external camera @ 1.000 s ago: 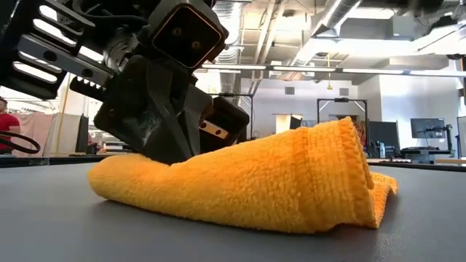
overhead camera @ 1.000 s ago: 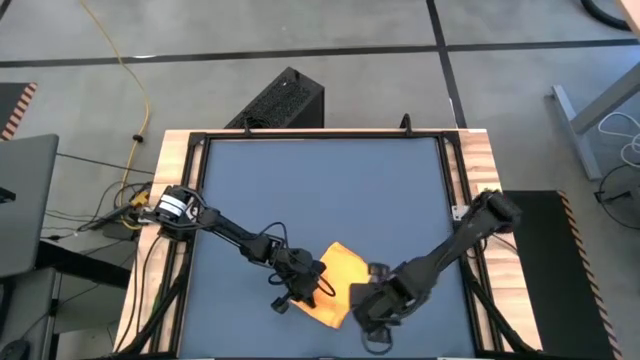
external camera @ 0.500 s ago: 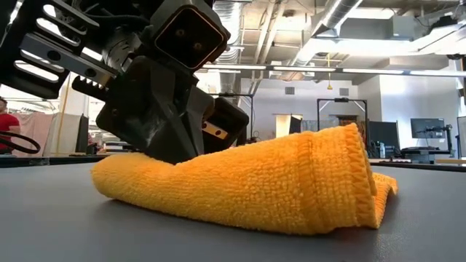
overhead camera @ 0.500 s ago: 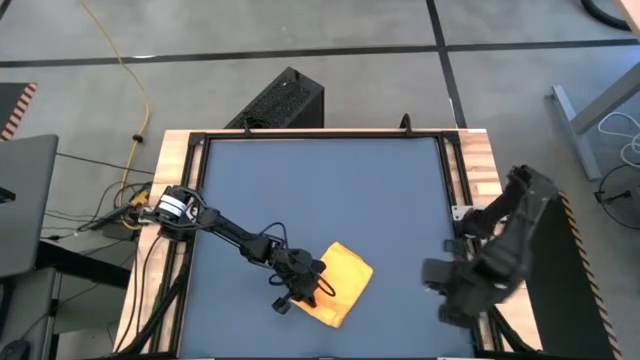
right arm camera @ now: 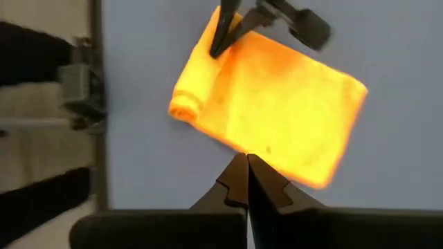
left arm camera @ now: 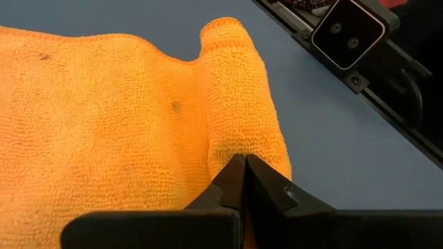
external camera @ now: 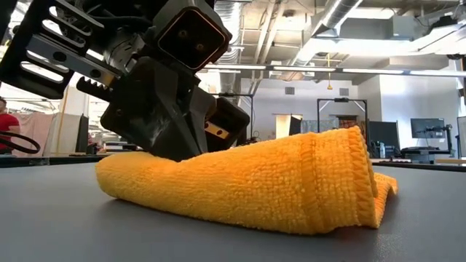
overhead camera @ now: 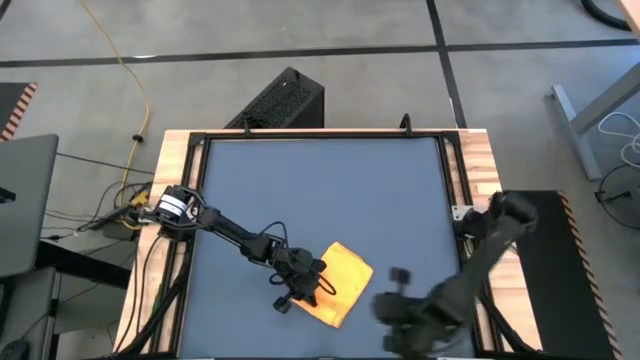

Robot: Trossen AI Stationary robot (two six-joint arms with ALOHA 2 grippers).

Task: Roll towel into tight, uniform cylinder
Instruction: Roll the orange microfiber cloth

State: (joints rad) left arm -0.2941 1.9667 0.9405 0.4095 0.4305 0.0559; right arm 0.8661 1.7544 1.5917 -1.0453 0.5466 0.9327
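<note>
Pressing down with clenched fingers, the left end effector (overhead camera: 312,287) is pinning the bright yellow, soft terry-cloth towel (overhead camera: 338,283) against the dark blue worktop (overhead camera: 320,195), near the worktop's front edge and a little right of its middle. In the left wrist view its two dark fingers (left arm camera: 243,181) are meeting tip to tip right at the foot of a rolled ridge of cloth, so they seem to be bearing on the towel (left arm camera: 104,124) rather than pinching a fold; whether any fabric is caught between them cannot be told. That placement looks deliberate: holding the started roll at one end should be keeping it from springing open while the rest of the cloth is lying flat beside it.

Hovering off to the side, the right end effector (right arm camera: 246,181) is also clenched and carrying nothing, with the towel (right arm camera: 266,114) lying well clear of its tips. In the high view that arm is blurred over the front right of the worktop, so its exact spot is uncertain.

Seen level across the worktop, the towel (external camera: 247,185) is showing a thick, loosely curled end and a flatter tail under the left end effector (external camera: 171,109), so the cylinder is judged only partly formed and not yet tight.

No containers are showing anywhere on the worktop, and nothing is sitting inside anything.
</note>
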